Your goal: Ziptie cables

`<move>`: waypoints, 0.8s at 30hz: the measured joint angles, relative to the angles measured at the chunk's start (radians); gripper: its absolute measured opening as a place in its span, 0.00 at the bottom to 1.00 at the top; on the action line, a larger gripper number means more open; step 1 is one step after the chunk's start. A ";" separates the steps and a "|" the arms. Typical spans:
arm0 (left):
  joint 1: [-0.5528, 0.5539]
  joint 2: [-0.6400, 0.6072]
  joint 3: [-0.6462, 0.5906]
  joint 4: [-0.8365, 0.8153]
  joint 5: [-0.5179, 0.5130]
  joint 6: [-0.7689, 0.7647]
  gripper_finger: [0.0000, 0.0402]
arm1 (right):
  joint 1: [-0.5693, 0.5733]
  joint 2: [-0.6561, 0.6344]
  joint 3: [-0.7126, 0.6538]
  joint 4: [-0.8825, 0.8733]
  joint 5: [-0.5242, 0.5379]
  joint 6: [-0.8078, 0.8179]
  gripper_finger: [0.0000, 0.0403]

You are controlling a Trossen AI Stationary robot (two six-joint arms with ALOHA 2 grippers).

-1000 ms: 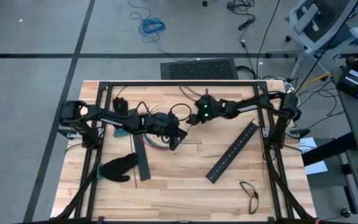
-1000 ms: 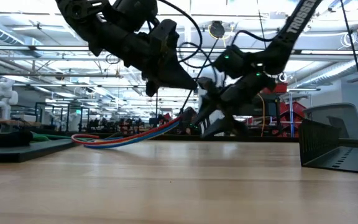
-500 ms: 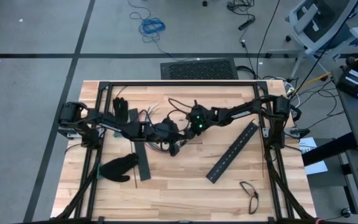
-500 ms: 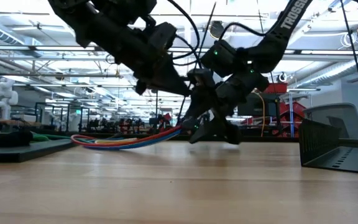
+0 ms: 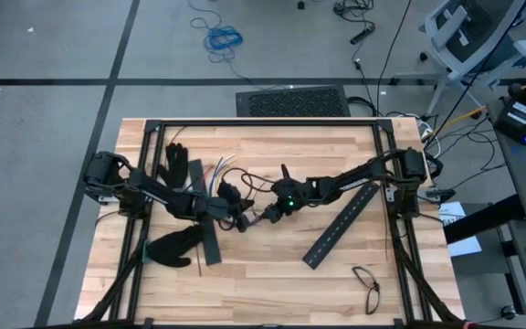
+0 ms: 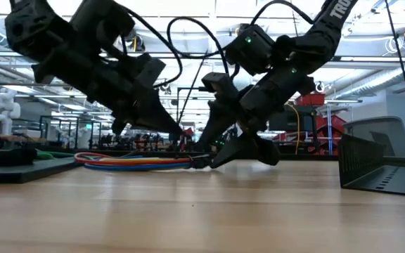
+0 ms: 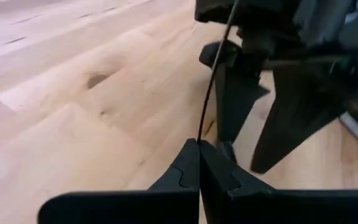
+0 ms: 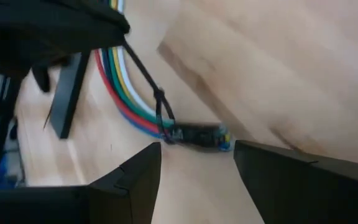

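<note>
The cables [image 6: 132, 161], a bundle of red, blue, green, yellow and white wires [image 8: 122, 87], lie flat along the table at its middle. A thin dark ziptie [image 8: 143, 71] loops round the bundle near its black end piece [image 8: 197, 134]. My left gripper [image 5: 242, 222] comes in from the left, slanting down, and is shut on the ziptie. My right gripper [image 5: 265, 216] stands open just right of it. Its fingers [image 8: 142, 177] straddle the bundle's end from above, and I cannot tell whether they touch it. My left gripper pinches the ziptie's strip [image 7: 199, 138] between its two fingertips, coming slanted down from the table's left. Beyond the tips, a stretch of the strip [image 7: 219, 56] rises free. Another stretch runs straight to the loop [image 8: 160, 112] round the cables, which lie on the table.
A long black slotted bar [image 5: 341, 224] lies slanting right of centre, and another [image 5: 210, 236] lies near the left arm. Black gloves lie at the far left [image 5: 178, 163] and near left [image 5: 176, 247]. Spectacles [image 5: 365, 285] lie at the near right.
Both grippers have come down and toward the table's near edge, a little leftward, and my left gripper has tipped further down. The cables' end, held slanting up off the table before, now lies flat on it. Neither gripper has opened or shut.
</note>
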 joint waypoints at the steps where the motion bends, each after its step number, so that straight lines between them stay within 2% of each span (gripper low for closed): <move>1: -0.004 0.000 -0.001 0.017 -0.002 -0.001 0.00 | 0.004 0.007 0.000 0.030 0.031 -0.002 0.50; 6: -0.041 0.000 0.014 0.093 -0.004 -0.002 0.00 | -0.035 0.007 0.000 0.069 0.116 -0.082 0.50; 13: -0.101 0.000 0.035 0.103 -0.049 -0.058 0.00 | -0.112 0.005 0.000 0.062 0.087 -0.187 0.46; 18: -0.127 0.000 0.036 0.158 -0.112 -0.081 0.00 | -0.073 0.041 0.001 0.080 0.073 -0.209 0.33; 24: -0.150 0.000 0.037 0.184 -0.119 -0.081 0.00 | -0.025 0.126 0.005 0.310 0.073 -0.170 0.11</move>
